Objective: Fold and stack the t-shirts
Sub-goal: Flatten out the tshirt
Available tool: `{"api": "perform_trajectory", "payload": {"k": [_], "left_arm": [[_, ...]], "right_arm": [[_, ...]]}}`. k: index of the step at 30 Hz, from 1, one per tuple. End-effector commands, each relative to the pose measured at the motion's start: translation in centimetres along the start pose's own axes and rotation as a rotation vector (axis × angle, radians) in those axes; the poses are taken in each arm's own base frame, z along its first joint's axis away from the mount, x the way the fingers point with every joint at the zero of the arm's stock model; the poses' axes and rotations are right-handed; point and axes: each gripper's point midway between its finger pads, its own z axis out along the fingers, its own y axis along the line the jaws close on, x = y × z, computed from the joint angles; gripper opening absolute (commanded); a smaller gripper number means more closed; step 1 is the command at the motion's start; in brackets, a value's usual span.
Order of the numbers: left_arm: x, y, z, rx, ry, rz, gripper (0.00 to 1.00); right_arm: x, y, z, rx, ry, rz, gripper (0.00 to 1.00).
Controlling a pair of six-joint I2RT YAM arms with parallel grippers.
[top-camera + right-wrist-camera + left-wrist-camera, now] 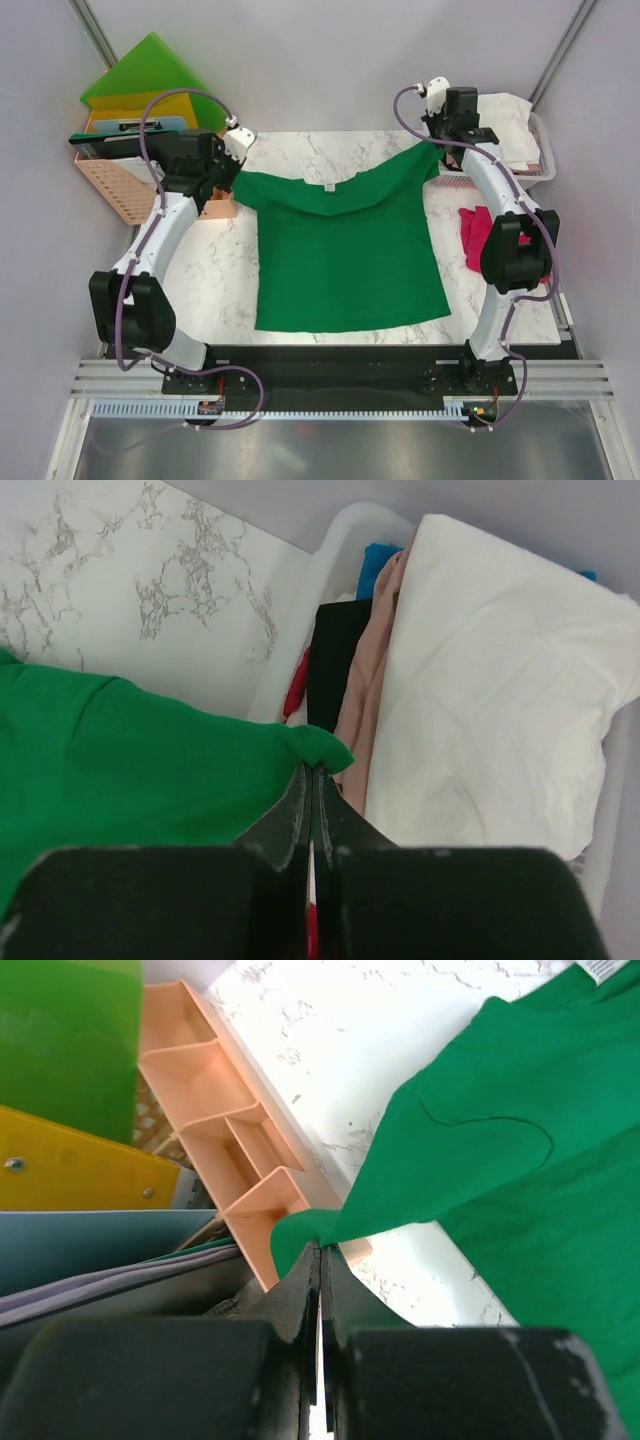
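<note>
green tee (345, 250) pinched at both sleeves
left gripper (320, 1252), right gripper (312, 774) clamped on it; red tee (474, 232) half-hidden behind arm, marble table (215, 265).

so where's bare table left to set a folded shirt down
Best is the bare marble left of the green t-shirt, bordered by the left arm. A thin strip lies beyond its collar. The right side is crowded: magenta t-shirt, white basket and the right arm.

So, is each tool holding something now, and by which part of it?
Both hold the green t-shirt. The left tool is shut on the end of one sleeve, and the right tool on the end of the other sleeve.
</note>
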Motion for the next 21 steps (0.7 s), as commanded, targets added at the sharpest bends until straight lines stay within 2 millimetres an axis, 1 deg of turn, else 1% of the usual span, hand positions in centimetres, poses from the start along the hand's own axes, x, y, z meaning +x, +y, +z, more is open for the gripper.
{"api": "perform_trajectory", "payload": {"k": [1, 4, 5, 6, 7, 8, 9, 10, 11, 12, 13, 14, 15, 16, 17, 19, 20, 21], "left_arm": [[-0.7, 1.1, 1.0, -0.043, -0.030, -0.030, 0.02], [-0.7, 1.4, 1.3, -0.052, -0.023, -0.037, 0.02], [-0.4, 2.0, 1.4, -0.085, -0.006, -0.040, 0.02], [-0.5, 2.7, 1.4, -0.111, 0.003, -0.046, 0.19], [-0.4, 3.2, 1.4, -0.129, 0.015, -0.037, 0.44], [-0.3, 3.8, 1.2, -0.150, 0.023, -0.034, 0.61], [-0.1, 4.7, 0.9, -0.188, 0.036, -0.031, 0.68], [-0.3, 5.8, -0.1, -0.219, 0.030, -0.027, 0.70], [-0.4, 6.4, -0.8, -0.235, 0.025, -0.030, 0.72], [-0.8, 7.0, -1.8, -0.251, 0.010, -0.031, 0.74], [-1.3, 8.0, -4.0, -0.280, -0.011, -0.025, 0.75], [-1.8, 8.5, -5.3, -0.293, -0.029, -0.018, 0.76], [-2.3, 8.9, -6.6, -0.310, -0.044, -0.010, 0.77], [-2.8, 10.2, -9.5, -0.359, -0.069, -0.010, 0.77], [-2.7, 9.8, -10.6, -0.337, -0.068, -0.014, 0.78], [-2.8, 9.5, -13.2, -0.339, -0.079, -0.042, 0.79], [-3.7, 8.3, -15.1, -0.314, -0.133, -0.065, 0.79], [-2.6, 6.4, -15.5, -0.256, -0.114, -0.086, 0.80]], "right_arm": [[-0.8, -0.9, 0.9, 0.056, -0.047, 0.031, 0.00], [-0.3, -0.7, 1.7, 0.062, -0.033, 0.038, 0.00], [-0.3, -1.1, 1.7, 0.083, -0.028, 0.044, 0.00], [-0.3, -1.4, 1.7, 0.103, -0.025, 0.056, 0.31], [-0.5, -1.9, 1.5, 0.123, -0.027, 0.063, 0.50], [-0.5, -3.0, 1.1, 0.170, -0.029, 0.081, 0.62], [-1.7, -3.9, -0.4, 0.200, -0.063, 0.115, 0.74], [-2.0, -5.2, -1.4, 0.226, -0.078, 0.135, 0.77], [-2.1, -5.5, -2.3, 0.220, -0.089, 0.144, 0.78], [-3.9, -6.9, -5.5, 0.246, -0.144, 0.157, 0.80], [-4.3, -8.1, -7.3, 0.262, -0.167, 0.163, 0.81], [-5.4, -8.4, -10.5, 0.238, -0.209, 0.154, 0.83], [-5.6, -8.7, -12.1, 0.234, -0.217, 0.147, 0.84], [-5.6, -9.2, -13.7, 0.239, -0.213, 0.135, 0.84], [-5.1, -9.1, -16.4, 0.219, -0.186, 0.122, 0.85], [-4.1, -7.3, -18.2, 0.127, -0.155, 0.104, 0.86], [-1.1, -4.7, -18.3, 0.033, -0.068, 0.092, 0.86], [-0.5, -3.4, -20.1, -0.025, -0.079, 0.085, 0.87]]}}
